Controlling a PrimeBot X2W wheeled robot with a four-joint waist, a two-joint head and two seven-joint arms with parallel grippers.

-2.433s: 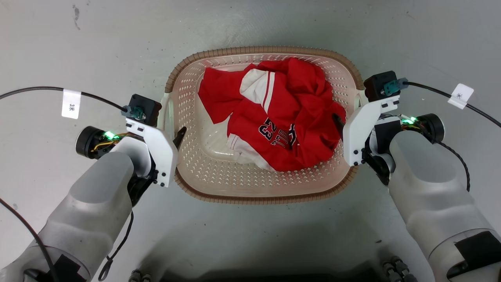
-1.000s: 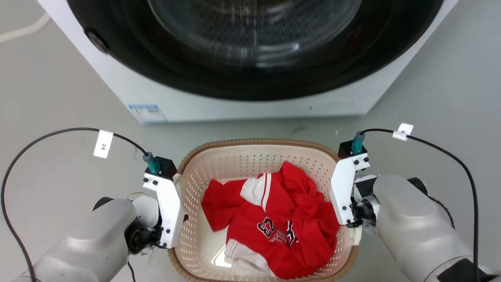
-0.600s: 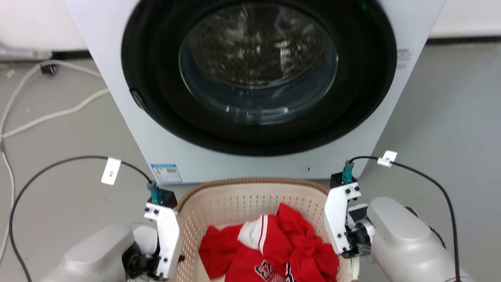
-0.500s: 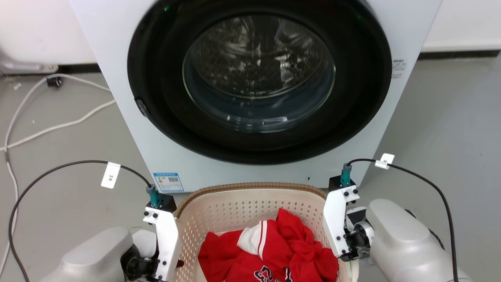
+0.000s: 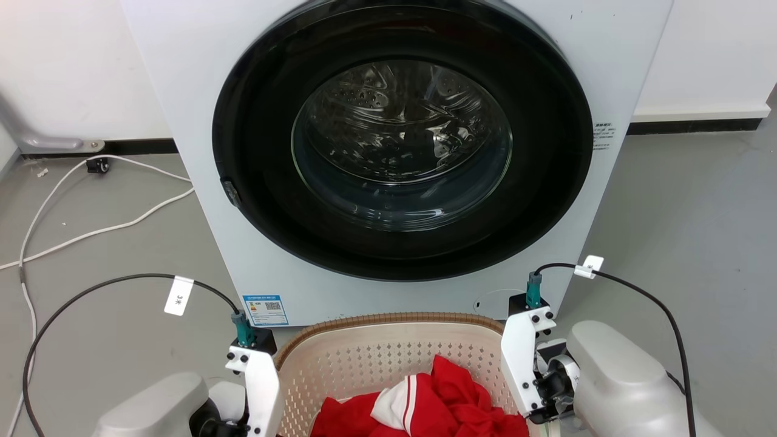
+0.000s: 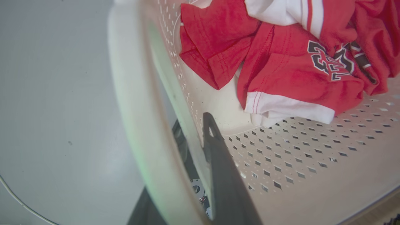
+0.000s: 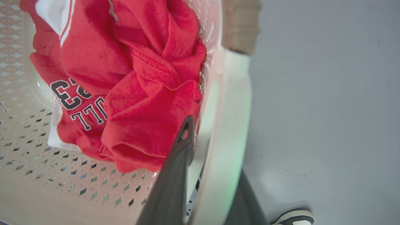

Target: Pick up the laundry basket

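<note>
Laundry basket (image 5: 388,317): cream plastic, perforated walls, brown woven-look rim, white side handles. Located at the bottom middle of the head view, on the near side of the washing machine (image 5: 182,91) and below its door, carried between the two grippers. Clearance from the floor (image 5: 686,212): cannot tell.

Contents: one crumpled red garment (image 5: 452,405) with white panels and dark lettering, heaped toward the right side of the laundry basket and lying against the right wall.

Left gripper (image 6: 193,131): jaws narrowed onto the left handle (image 6: 137,109) and the wall beside it. Inner finger (image 6: 218,162) flat against the inside of the perforated wall, outer finger dark behind the handle. Red garment apart from this finger.

Right gripper (image 7: 209,134): jaws likewise closed on the right handle (image 7: 232,125) and wall. Inner finger (image 7: 175,175) inside the basket, touching the bunched red cloth; outer finger beyond the handle, tip hidden.

Washing machine: white front loader, black door ring, round glass (image 5: 400,139) with the steel drum visible through it, blue-and-white label (image 5: 266,310) on the lower front.

Also noted: white cable (image 5: 91,230) on the floor to the left of the machine; a person's shoe (image 7: 293,217), white and dark, at the bottom edge of the right wrist view.
</note>
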